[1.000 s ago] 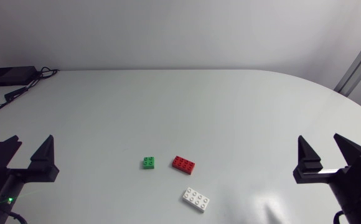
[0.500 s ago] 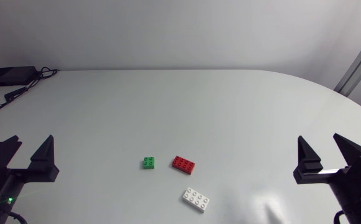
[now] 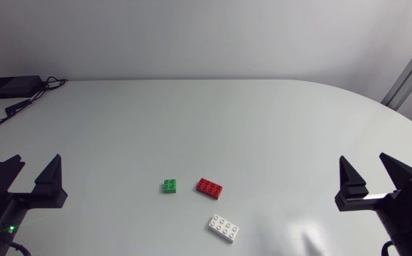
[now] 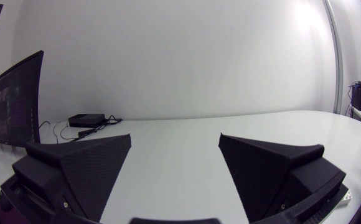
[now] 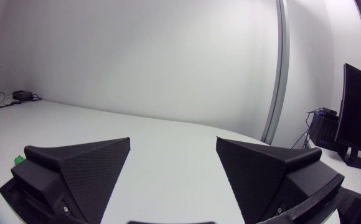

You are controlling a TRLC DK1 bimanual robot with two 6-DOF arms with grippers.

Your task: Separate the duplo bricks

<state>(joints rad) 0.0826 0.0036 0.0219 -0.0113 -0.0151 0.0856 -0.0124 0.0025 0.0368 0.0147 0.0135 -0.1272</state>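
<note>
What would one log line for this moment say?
green brick, red brick, white brick apart on table | left gripper open, empty | right gripper open, empty

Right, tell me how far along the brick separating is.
Done: the green brick, red brick and white brick lie apart on the table, none stacked or touching. In hand: nothing; the left gripper and right gripper are open and empty at the table's sides. Left: seemingly nothing.

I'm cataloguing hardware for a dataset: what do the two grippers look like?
The left gripper and right gripper are matte black, each with two broad wedge-shaped fingers of finely textured surface. A small green light glows behind the left one.
</note>
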